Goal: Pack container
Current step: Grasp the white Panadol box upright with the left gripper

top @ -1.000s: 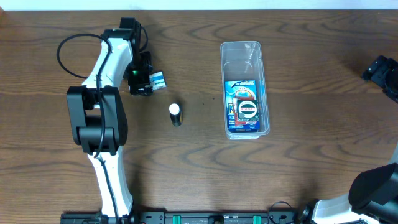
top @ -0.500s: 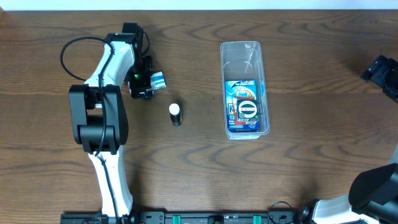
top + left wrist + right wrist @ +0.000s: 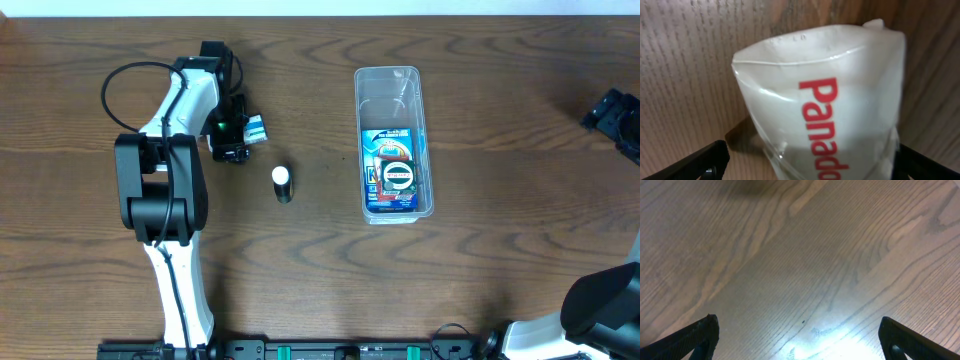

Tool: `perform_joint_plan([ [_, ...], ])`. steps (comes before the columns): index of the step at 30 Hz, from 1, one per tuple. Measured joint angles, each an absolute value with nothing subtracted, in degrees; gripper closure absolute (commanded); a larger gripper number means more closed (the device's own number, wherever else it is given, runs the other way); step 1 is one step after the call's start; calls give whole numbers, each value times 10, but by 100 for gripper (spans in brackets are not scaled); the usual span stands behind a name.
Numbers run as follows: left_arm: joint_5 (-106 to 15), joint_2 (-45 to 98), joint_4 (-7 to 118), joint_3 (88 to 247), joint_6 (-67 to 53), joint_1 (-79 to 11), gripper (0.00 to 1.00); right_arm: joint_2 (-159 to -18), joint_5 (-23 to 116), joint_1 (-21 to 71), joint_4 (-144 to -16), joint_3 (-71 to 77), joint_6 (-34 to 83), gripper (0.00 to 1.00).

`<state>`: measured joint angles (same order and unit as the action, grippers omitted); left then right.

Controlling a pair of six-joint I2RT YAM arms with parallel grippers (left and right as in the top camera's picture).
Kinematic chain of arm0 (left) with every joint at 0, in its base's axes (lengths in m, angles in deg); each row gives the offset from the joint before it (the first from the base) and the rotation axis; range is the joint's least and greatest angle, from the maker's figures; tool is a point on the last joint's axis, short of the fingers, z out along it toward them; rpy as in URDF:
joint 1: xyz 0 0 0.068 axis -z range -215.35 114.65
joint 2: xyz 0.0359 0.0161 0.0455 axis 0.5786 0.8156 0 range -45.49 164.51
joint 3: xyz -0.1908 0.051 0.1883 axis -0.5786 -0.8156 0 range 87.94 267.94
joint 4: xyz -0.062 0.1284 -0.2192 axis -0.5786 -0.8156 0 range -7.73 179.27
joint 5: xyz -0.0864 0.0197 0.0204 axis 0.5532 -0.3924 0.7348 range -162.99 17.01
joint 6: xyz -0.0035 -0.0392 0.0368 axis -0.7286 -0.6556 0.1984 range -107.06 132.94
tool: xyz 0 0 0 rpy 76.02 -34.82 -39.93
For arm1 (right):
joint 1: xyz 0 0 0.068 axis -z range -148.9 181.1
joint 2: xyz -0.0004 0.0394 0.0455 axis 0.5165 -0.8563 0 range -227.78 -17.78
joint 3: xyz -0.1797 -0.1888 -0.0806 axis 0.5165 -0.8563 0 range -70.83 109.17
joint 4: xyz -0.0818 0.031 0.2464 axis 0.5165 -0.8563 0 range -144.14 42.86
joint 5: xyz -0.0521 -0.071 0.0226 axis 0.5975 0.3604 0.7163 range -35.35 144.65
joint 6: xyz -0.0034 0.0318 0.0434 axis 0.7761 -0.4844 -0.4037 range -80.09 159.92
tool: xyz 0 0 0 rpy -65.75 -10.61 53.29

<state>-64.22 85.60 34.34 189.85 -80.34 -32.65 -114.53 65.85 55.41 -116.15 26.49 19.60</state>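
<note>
While the left gripper point(image 3: 809, 161) hangs wide open over a white sachet point(image 3: 825, 100) with red "Panado" lettering, the pick-up looks to be the step in hand: its 2 fingers point(image 3: 700, 161) stand on either side of the sachet in the wrist view, apart from it, with nothing clamped. The sachet lies on the wooden table point(image 3: 480, 280), well to the left of the container point(image 3: 393, 90). That clear tub sits right of centre, open-topped, its long side running away from the robot. 1 blue carded pack point(image 3: 392, 175) with a round black item already fills the near end, and the far half looks free. The next move likely calls for the jaws to close squarely on the sachet. It looks soft and crinkly, so it may buckle or slip unless gripped across its middle. Then it needs a lift and a carry to the right, to drop it into the free far half. A small bottle point(image 3: 283, 184), white on top and dark below, sits between sachet and container, nearer the sachet. A low carry could clip it, so height matters. The right gripper point(image 3: 800, 339) is spread open too, over bare wood at the far right, holding nothing and clear of the route.
</note>
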Motion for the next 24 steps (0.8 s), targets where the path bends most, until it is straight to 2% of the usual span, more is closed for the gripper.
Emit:
perform_joint_plan([
  [13, -642, 856, 342, 1898, -805, -325, 2, -1145, 659, 554, -1162, 265, 196, 1],
  [17, -642, 856, 340, 1898, -809, -325, 21, -1145, 659, 554, -1162, 265, 196, 1],
  [19, -642, 856, 338, 1898, -810, -325, 23, -1145, 659, 554, -1162, 265, 196, 1],
  [22, -642, 856, 337, 1898, -808, -325, 33, -1145, 659, 554, -1162, 265, 196, 1],
  [24, -642, 856, 336, 1898, -804, -325, 35, -1145, 659, 554, -1162, 265, 196, 1],
])
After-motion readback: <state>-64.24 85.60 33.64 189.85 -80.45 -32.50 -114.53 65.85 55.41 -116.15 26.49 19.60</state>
